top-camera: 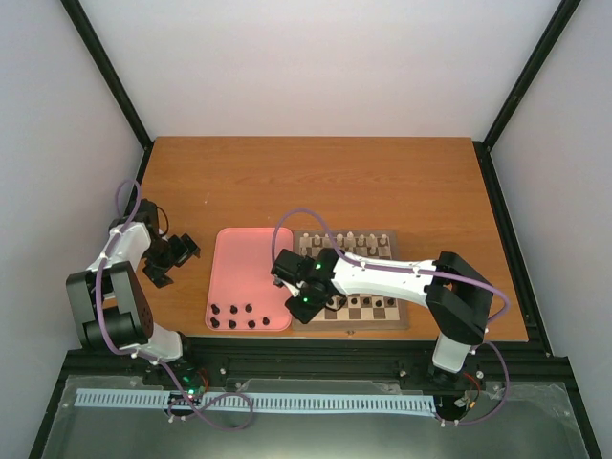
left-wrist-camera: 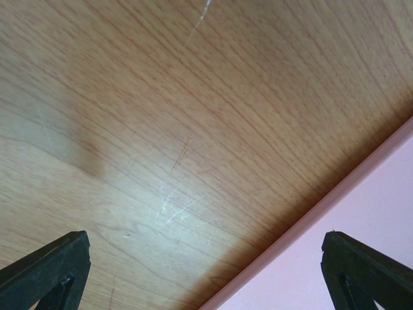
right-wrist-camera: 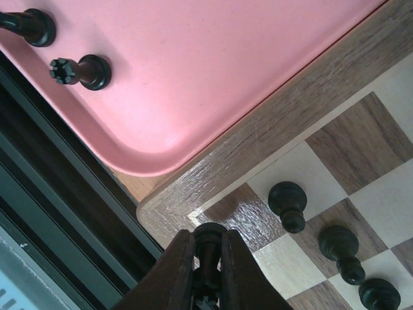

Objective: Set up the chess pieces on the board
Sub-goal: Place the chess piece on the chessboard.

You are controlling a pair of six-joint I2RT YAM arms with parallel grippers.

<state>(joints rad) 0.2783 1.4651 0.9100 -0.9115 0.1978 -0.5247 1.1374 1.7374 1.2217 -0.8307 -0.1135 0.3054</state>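
Low over the board's (right-wrist-camera: 290, 123) corner, right claw (right-wrist-camera: 208, 248) clamps a dark piece (right-wrist-camera: 210, 234) — left claw (left-wrist-camera: 205, 245) splayed.

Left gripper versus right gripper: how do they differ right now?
The left gripper is open and empty; the right gripper is shut on a dark chess piece. The left gripper hangs over bare table beside the pink tray; the right gripper is at the corner of the board next to that tray. Both have dark fingers and point down at the work surface.
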